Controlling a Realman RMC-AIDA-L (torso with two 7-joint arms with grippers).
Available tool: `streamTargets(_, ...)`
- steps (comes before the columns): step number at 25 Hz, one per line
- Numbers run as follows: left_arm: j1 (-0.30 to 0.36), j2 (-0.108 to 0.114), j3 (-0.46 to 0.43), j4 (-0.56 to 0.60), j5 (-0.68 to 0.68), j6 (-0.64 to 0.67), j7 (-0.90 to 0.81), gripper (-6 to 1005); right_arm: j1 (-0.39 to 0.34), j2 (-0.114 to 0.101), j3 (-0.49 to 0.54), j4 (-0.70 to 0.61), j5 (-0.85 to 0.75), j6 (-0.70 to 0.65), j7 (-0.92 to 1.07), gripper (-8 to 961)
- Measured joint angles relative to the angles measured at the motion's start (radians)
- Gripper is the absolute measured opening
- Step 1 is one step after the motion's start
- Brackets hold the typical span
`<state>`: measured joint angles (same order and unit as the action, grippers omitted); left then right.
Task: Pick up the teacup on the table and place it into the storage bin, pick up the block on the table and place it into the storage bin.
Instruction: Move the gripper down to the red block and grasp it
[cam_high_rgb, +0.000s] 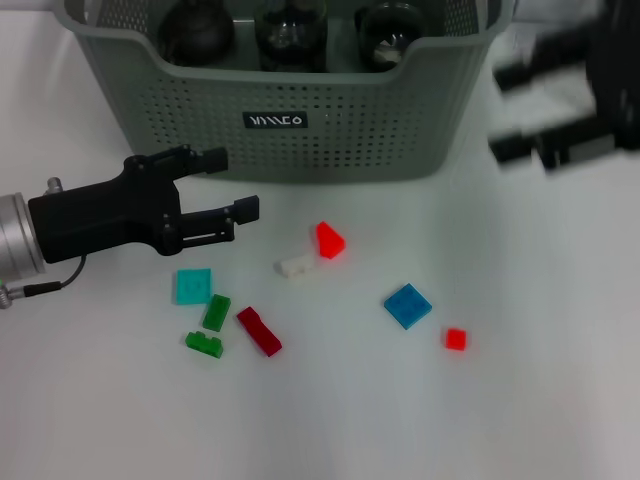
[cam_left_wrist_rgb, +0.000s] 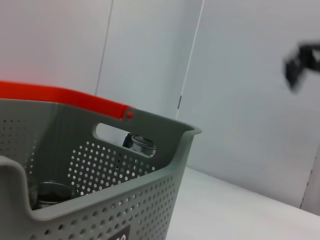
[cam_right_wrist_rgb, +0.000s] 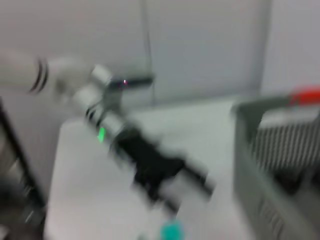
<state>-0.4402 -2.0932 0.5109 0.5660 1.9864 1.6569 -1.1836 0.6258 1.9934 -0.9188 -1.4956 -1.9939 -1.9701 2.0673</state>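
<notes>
The grey-green storage bin (cam_high_rgb: 330, 130) stands at the back of the table with three dark glass teacups (cam_high_rgb: 292, 30) inside it. Another teacup is on the table. Several small blocks lie in front of the bin: a red wedge (cam_high_rgb: 329, 240), a white one (cam_high_rgb: 296, 266), a teal one (cam_high_rgb: 193, 286), two green ones (cam_high_rgb: 216, 312), a dark red one (cam_high_rgb: 259, 331), a blue one (cam_high_rgb: 407, 305) and a small red one (cam_high_rgb: 455, 339). My left gripper (cam_high_rgb: 230, 183) is open and empty, left of the red wedge and just in front of the bin. My right gripper (cam_high_rgb: 508, 110) is blurred, open and empty beside the bin's right end.
The left wrist view shows the bin's wall (cam_left_wrist_rgb: 100, 170) close up, with an orange-red bar (cam_left_wrist_rgb: 60, 97) behind its rim and a glass cup (cam_left_wrist_rgb: 142, 145) through the handle hole. The right wrist view is blurred, showing the left arm (cam_right_wrist_rgb: 150, 170) and the bin (cam_right_wrist_rgb: 270, 160).
</notes>
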Motion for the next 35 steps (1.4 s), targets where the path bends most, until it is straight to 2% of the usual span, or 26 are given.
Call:
streamTargets(4,-0.003,0.003,0.000,-0.001,0.005,-0.004,-0.001,828,-0.008,0.002,-0.148,0.037,-0.165,-0.007,0.038,720)
streamTargets(7,-0.003,0.003,0.000,-0.001,0.005,-0.005,-0.001,828,0.018,0.034,-0.222,0.104,-0.277,-0.007,0.025,716)
streamTargets(9,-0.003,0.003,0.000,-0.001,0.005,-0.005,-0.001,828,0.055,0.068,-0.239,0.170,-0.353,-0.003,-0.002,713)
streamTargets(11,-0.003,0.003,0.000,-0.002,0.005,-0.005,0.001,828,0.086,0.093,-0.246,0.221,-0.422,0.008,-0.021,711)
streamTargets(13,-0.003,0.001,0.000,-0.002,0.006,-0.005,0.004,828,0.113,0.110,-0.282,0.276,-0.480,0.039,-0.030,710)
streamTargets(17,-0.001,-0.001,0.002,-0.002,0.006,-0.012,0.005,827,0.126,0.108,-0.409,0.347,-0.503,0.132,-0.007,709)
streamTargets(28,0.005,-0.004,0.002,-0.010,0.006,-0.016,0.007,827,0.116,0.111,-0.725,0.360,-0.540,0.327,0.103,707)
streamTargets(35,0.005,-0.003,0.001,-0.012,0.006,-0.016,0.007,828,0.114,0.112,-0.814,0.350,-0.564,0.383,0.153,659)
